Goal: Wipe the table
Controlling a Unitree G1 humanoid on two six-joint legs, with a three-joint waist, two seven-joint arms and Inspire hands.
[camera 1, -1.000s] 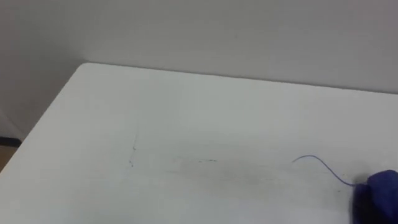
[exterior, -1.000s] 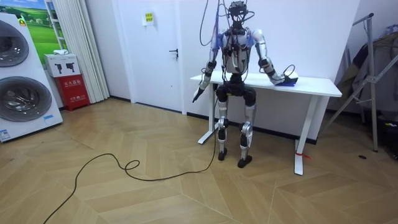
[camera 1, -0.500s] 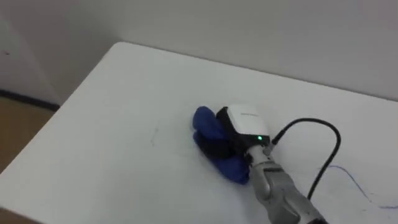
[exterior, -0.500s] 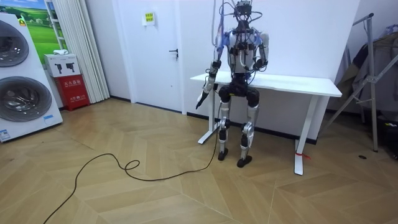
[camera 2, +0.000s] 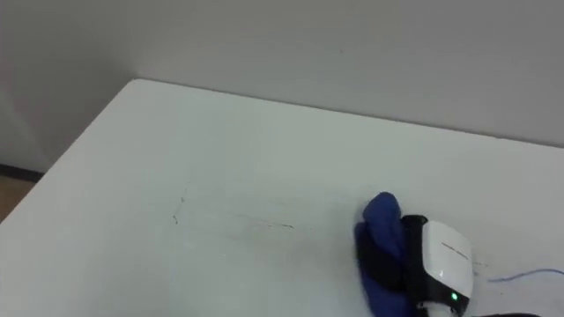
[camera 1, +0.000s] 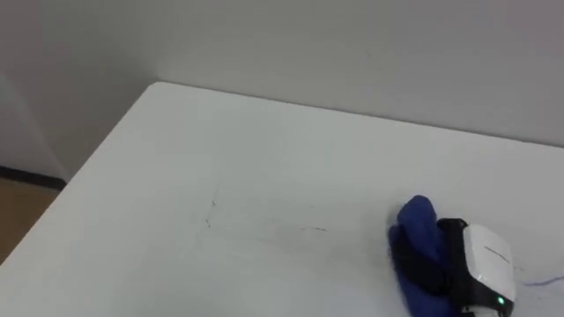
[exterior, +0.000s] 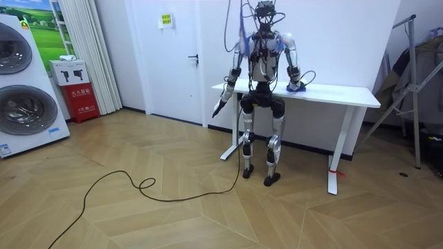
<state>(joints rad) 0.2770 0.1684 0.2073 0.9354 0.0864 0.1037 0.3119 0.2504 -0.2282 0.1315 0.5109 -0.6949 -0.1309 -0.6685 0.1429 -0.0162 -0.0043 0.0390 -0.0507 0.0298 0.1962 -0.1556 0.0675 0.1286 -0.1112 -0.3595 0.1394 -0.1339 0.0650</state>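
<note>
I stand at a white table (camera 1: 176, 176) set against the wall. My right hand (camera 1: 471, 269) rests on the tabletop at the lower right of the left eye view, its dark fingers curled on a blue cloth (camera 1: 414, 224) that bulges out ahead of them. The right eye view has the same hand (camera 2: 436, 264) and cloth (camera 2: 381, 216). Faint thin marks (camera 1: 211, 211) cross the table's middle. In the room view my right hand (exterior: 294, 86) is on the table (exterior: 346, 93), and my left hand (exterior: 217, 108) hangs open beside the table's left end.
The table's left edge and far left corner (camera 1: 159, 85) are near, with floor beyond. A thin blue line marks the table near the hand. In the room view a door (exterior: 173, 55), washing machines (exterior: 21, 90) and a metal rack (exterior: 415, 83) stand around.
Half a second ago my right hand and the cloth were at the table's middle left; now they are back toward the right. The eye views shifted as my head moved.
</note>
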